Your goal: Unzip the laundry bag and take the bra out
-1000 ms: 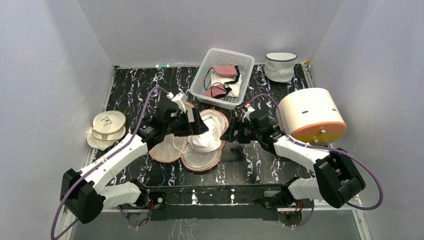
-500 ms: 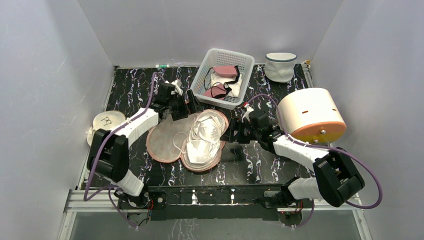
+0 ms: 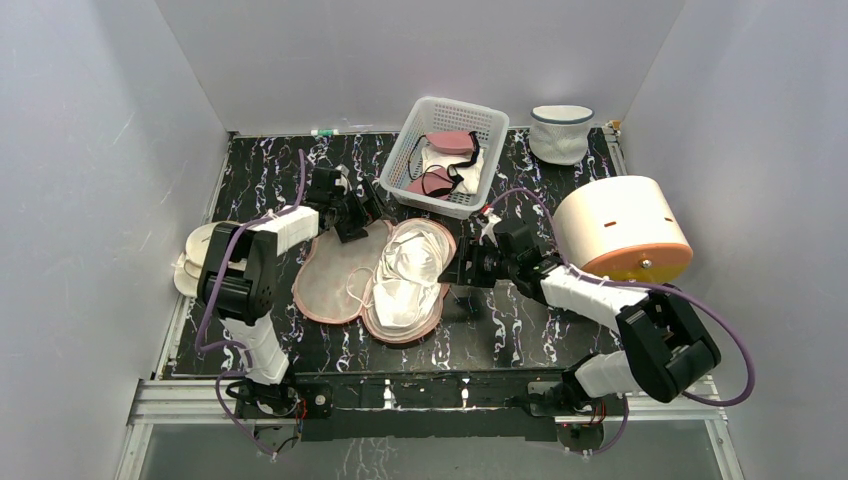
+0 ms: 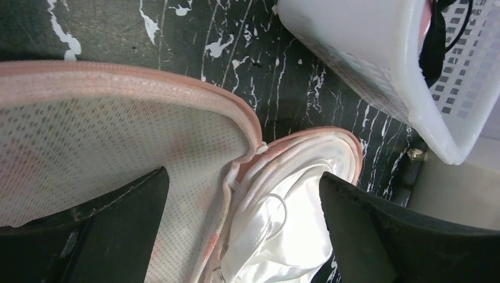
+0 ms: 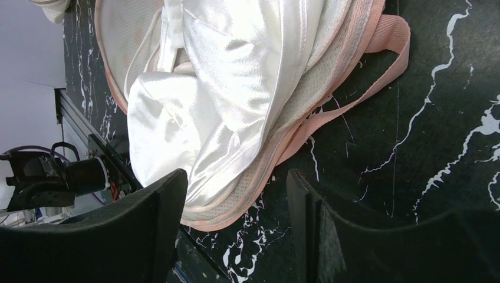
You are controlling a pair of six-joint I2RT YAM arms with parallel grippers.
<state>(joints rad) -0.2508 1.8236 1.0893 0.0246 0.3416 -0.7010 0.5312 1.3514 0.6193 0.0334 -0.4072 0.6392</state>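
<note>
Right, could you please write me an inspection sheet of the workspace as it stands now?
Surface: black, white-veined table; no spills seen.
Job's things: bag unzipped and lying open flat; bra lies in its right half, a strap trailing onto the left half.
Clutter: basket holding a pink bra; mesh tub far right; round case at the right; cream pieces at the left.
Grippers: left gripper open, empty, over the bag's far rim; right gripper open, empty, at the bag's right rim.
Cables: purple cables loop along both arms.
Surroundings: plain grey walls; a small green-and-white tube at the table's back edge.
</note>
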